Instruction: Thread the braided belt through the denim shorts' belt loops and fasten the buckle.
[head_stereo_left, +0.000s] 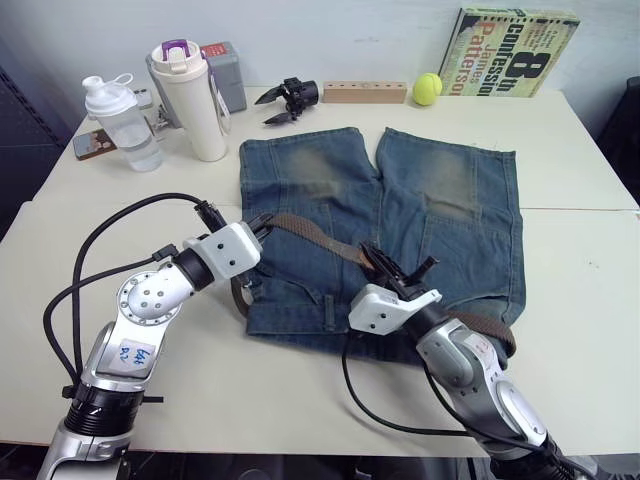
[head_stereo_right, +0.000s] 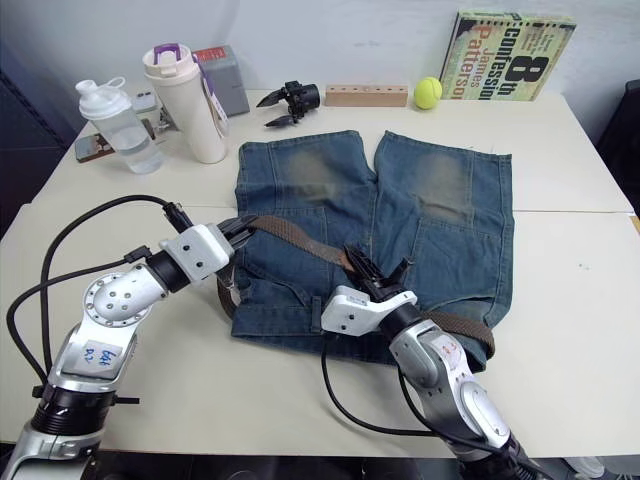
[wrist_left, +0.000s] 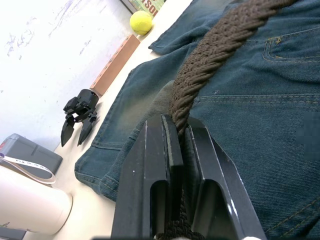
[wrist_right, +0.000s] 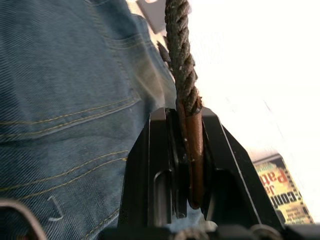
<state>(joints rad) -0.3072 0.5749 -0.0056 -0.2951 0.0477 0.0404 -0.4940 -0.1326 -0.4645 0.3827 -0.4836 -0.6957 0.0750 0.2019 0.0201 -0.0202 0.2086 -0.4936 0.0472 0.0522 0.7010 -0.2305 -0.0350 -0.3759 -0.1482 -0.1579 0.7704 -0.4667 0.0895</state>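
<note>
On white table (head_stereo_left: 580, 300) we hold the braided belt (head_stereo_left: 310, 235) stretched over the denim shorts (head_stereo_left: 450, 200), left gripper (wrist_left: 176, 150) and right gripper (wrist_right: 187, 130) both clamped on it, so threading a loop comes next.

silver jointed arms, white wrist housings, black cables, black-fingered left claw (head_stereo_left: 262, 224)

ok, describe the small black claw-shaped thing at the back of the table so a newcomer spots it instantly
Start at the denim shorts spread mid-table and look past the leg hems toward the wall. There, between the white tumbler and the wooden block, lies the spare black gripper. It is the only black pronged piece among pale bottles, light wood and a yellow ball.
</note>
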